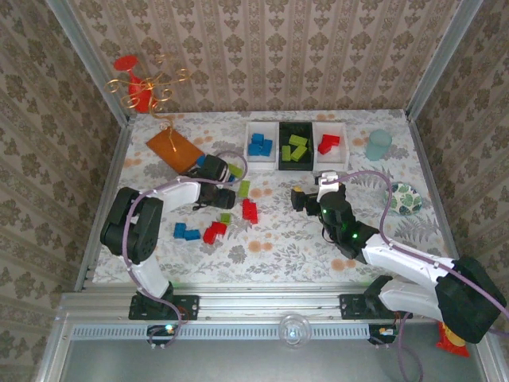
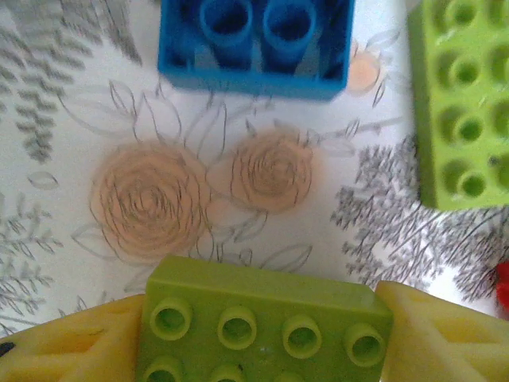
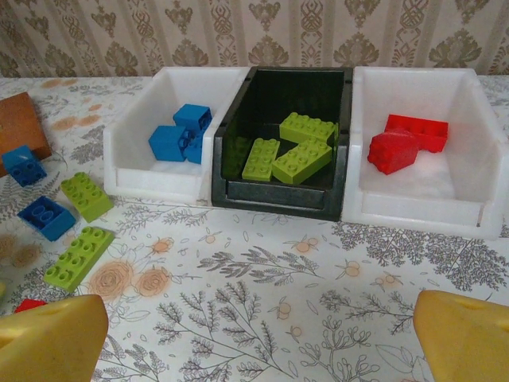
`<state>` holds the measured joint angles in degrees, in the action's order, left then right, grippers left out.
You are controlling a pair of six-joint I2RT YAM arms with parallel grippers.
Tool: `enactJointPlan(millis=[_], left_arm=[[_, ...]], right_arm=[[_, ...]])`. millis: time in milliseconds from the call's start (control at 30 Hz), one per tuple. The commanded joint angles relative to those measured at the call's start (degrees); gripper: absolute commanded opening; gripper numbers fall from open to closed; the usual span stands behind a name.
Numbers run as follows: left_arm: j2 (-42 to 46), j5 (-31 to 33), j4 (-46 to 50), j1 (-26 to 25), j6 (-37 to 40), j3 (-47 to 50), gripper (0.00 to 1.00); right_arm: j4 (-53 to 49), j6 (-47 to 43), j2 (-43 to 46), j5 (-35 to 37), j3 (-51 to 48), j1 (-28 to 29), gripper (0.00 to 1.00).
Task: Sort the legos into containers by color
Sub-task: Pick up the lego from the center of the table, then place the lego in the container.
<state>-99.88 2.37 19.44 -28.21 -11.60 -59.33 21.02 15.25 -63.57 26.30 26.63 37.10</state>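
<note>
Inside the left tool (image 2: 258,342), a lime green lego (image 2: 262,306).

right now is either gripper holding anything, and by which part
Left gripper grips a lime green brick by its two short ends; right gripper holds nothing.

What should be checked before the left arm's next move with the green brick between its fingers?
1. The left fingers touch both ends of the lime green brick: ok.
2. Grip firm enough to lift: cannot tell.
3. The blue brick and the second green brick lie apart from it: ok.
4. The black bin holds only green bricks, with room left: ok.
5. The right fingers are open and empty: ok.
6. Route to the black bin past the right fingers: cannot tell.
</note>
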Motion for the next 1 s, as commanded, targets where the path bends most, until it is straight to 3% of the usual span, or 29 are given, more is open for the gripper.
enactJointPlan(millis=[0, 267, 467, 733, 967], left_arm=[[3.72, 3.30, -2.60, -2.68, -1.30, -4.34, 0.61], [-2.68, -0.30, -8.65, -8.55, -1.40, -19.66, 0.61], [-14.95, -3.05, -9.17, -11.33, 0.42, -35.83, 0.61], [-31.10, -0.79, -5.38, -12.66, 0.71, -55.49, 0.62], [-39.30, -4.98, 4.08, -12.57, 1.50, -70.98, 0.76]], right_arm=[[-0.03, 1.07, -0.33, -0.39, 1.69, -0.10, 1.00], [-0.01, 1.18, -0.46, -0.73, 1.79, -0.10, 1.00], [0.02, 1.17, 0.15, -0.56, 1.50, -0.10, 1.00], [-0.03, 0.79, 1.43, -0.11, 1.14, -0.10, 1.00], [-0.01, 0.62, 1.39, -0.11, 1.19, -0.10, 1.00]])
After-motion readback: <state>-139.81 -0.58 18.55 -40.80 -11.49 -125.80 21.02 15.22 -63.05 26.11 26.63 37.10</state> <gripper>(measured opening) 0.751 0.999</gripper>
